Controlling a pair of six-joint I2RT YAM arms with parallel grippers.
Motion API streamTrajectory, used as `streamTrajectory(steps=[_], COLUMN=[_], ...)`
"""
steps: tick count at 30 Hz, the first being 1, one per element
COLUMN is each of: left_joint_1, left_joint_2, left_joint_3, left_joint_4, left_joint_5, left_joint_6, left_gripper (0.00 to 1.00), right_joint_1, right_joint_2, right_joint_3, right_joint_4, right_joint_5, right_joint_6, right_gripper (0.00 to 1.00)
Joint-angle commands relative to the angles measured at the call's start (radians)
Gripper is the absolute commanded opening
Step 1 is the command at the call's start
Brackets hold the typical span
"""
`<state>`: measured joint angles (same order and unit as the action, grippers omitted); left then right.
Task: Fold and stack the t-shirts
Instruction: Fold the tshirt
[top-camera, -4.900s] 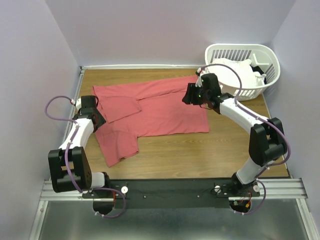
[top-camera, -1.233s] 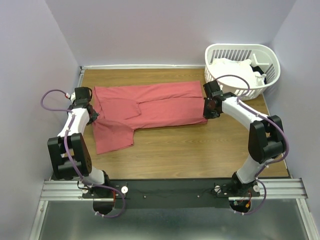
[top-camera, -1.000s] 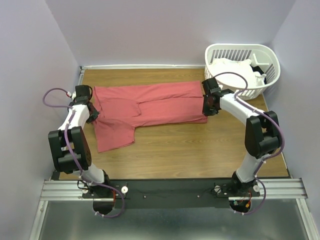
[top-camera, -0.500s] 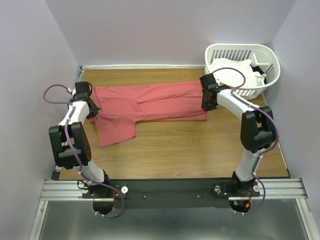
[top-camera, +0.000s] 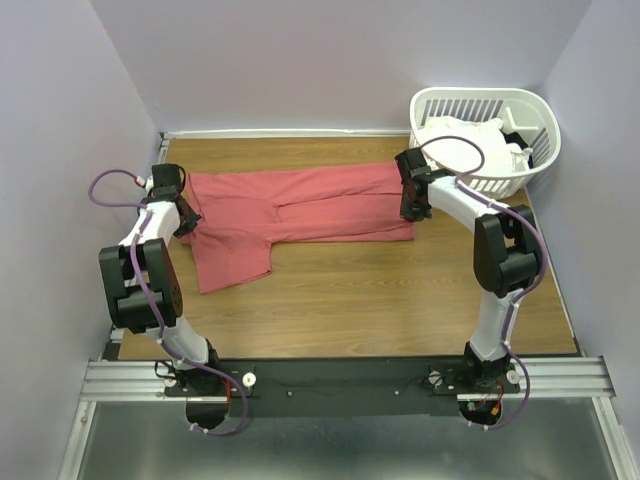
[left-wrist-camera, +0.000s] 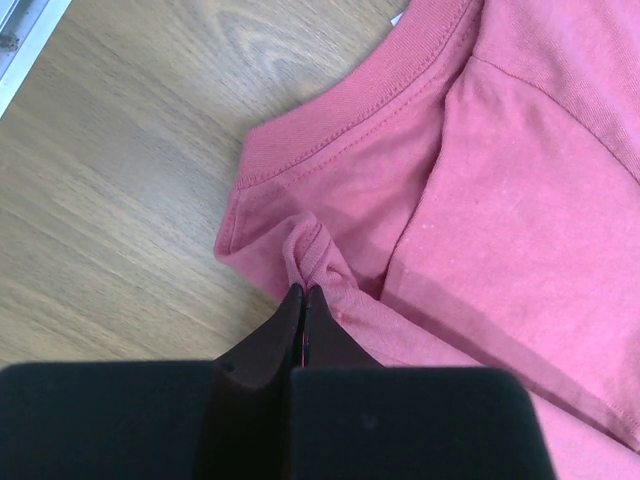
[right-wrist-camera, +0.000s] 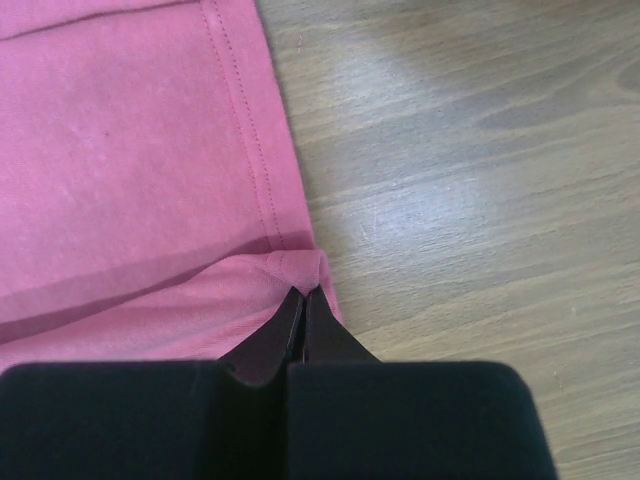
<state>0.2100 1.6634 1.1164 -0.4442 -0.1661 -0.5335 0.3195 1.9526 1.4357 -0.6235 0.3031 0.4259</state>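
Table (top-camera: 400, 300): wood-grain top, closed in by lilac walls (top-camera: 330, 60) along its left, far and right edges; the arm bases sit at its near edge.
Open room: bare wood shows across the whole near half of the table, from the shirt's near edge down to the arm bases; a narrow bare strip also runs along the table's far edge.
Coral-red t-shirt (top-camera: 300, 205): lies flat across the far half of the table, stretched lengthwise from near the left edge to just short of the far-right corner; folded over along its length, with one flap (top-camera: 235, 265) reaching toward the table's middle on the left.
Laundry basket (top-camera: 485, 92): white, slatted, standing in the table's far-right corner, just beside the shirt's right end.
Basket contents: white t-shirts (top-camera: 465, 140), crumpled in a heap inside.
Left gripper (left-wrist-camera: 303, 292): at the table's left edge, jaws pressed together on a small bunched fold of the coral-red t-shirt just below the ribbed collar (left-wrist-camera: 350, 110).
Right gripper (right-wrist-camera: 303, 293): toward the table's far right, beside the basket, jaws pinched on the corner of the stitched hem (right-wrist-camera: 250, 130); bare wood lies right of that corner.
Shirt between grippers: drawn out straight between the two pinch points.
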Motion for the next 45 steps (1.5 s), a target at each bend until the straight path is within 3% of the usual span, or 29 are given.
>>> streamTrajectory(steps=[1,34,37,41,45], left_joint_1=[0.012,0.009,0.009,0.008,-0.003], left_joint_2=[0.013,0.050,0.055,0.044,-0.023], left_joint_3=[0.000,0.000,0.000,0.000,-0.016], left_joint_4=[0.032,0.114,0.114,0.116,0.113], left_joint_5=[-0.004,-0.030,-0.024,-0.013,-0.030], left_joint_6=[-0.010,-0.002,0.003,0.012,0.023], left_gripper=[0.00,0.01,0.05,0.32,0.54], right_joint_1=[-0.008,-0.008,-0.007,-0.008,-0.005], right_joint_2=[0.003,0.101,0.097,0.046,-0.039], right_joint_3=[0.028,0.054,0.052,0.045,0.025], right_joint_4=[0.022,0.110,0.110,0.110,0.110], right_joint_5=[0.071,0.094,0.084,0.054,-0.002], right_joint_6=[-0.001,-0.013,-0.016,-0.022,-0.038], right_gripper=[0.01,0.05,0.11,0.34,0.48])
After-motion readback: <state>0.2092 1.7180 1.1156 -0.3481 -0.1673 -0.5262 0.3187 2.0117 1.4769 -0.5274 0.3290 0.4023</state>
